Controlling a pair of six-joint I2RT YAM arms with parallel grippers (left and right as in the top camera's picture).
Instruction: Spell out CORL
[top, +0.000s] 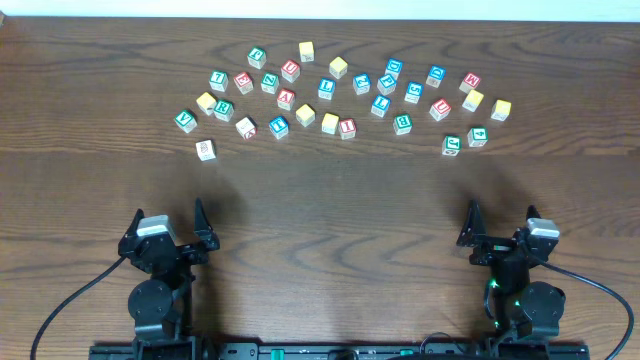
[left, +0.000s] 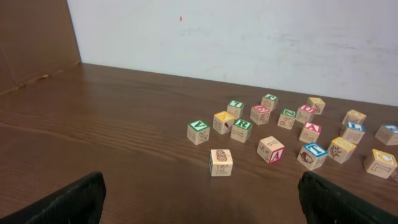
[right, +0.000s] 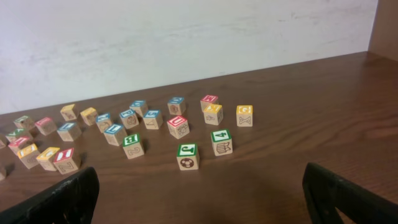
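Alphabet cubes (top: 330, 122) scattered across far half of table (top: 320, 200); letters mostly too small to read. Left fingers (top: 200, 215), right fingers (top: 470, 215) spread wide, empty, well short of cubes. Likely light, rigid, smooth wood: pinch opposite flat faces squarely.

1. The top camera looks straight down at the whole table (top: 330, 200) from high up.
2. The left wrist camera sits low behind the left hand (left: 199, 190) and looks across the table at the wall (left: 249, 43).
3. The right wrist camera does the same behind the right hand (right: 199, 180).
4. All three see the blocks (top: 330, 123).
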